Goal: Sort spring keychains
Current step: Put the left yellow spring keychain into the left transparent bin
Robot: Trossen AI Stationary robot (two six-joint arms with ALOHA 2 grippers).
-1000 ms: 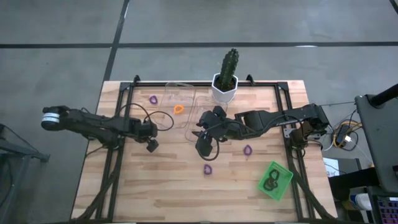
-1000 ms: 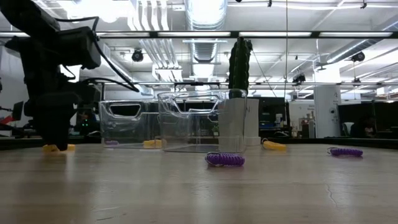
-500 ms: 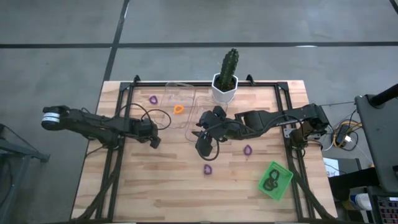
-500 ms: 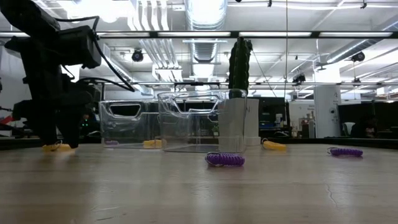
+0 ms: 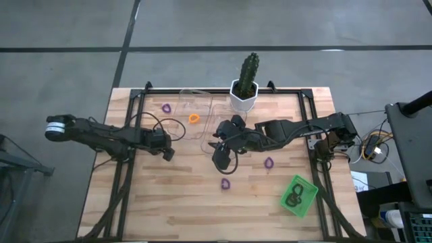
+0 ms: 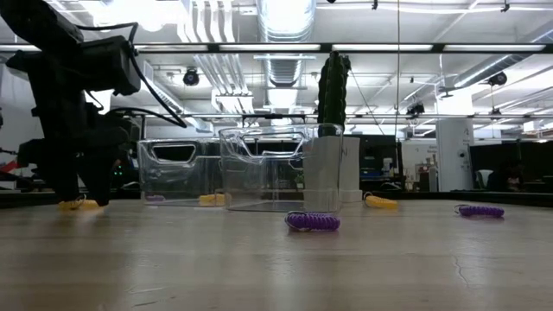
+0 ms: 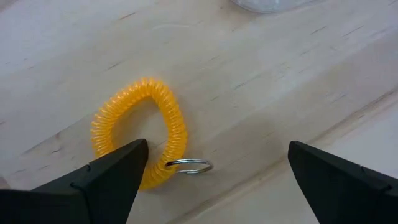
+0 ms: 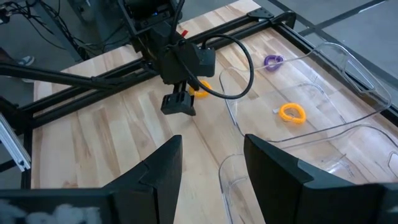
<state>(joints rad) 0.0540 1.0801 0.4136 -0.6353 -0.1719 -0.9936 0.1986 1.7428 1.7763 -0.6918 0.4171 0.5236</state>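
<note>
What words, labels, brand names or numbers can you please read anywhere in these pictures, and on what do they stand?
Only a letter "N" on the white cactus pot: no readable text shows on the wooden table, the clear plastic bins or the green tray.

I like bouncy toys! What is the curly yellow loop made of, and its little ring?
The yellow spring keychain looks like shiny, springy plastic: smooth tight coils, evenly coloured. Its little ring looks like metal: thin, silvery wire. It lies on a pale wooden table.

A potted cactus (image 5: 245, 84) stands at the table's (image 5: 162, 202) far edge beside clear bins (image 5: 202, 111).
</note>
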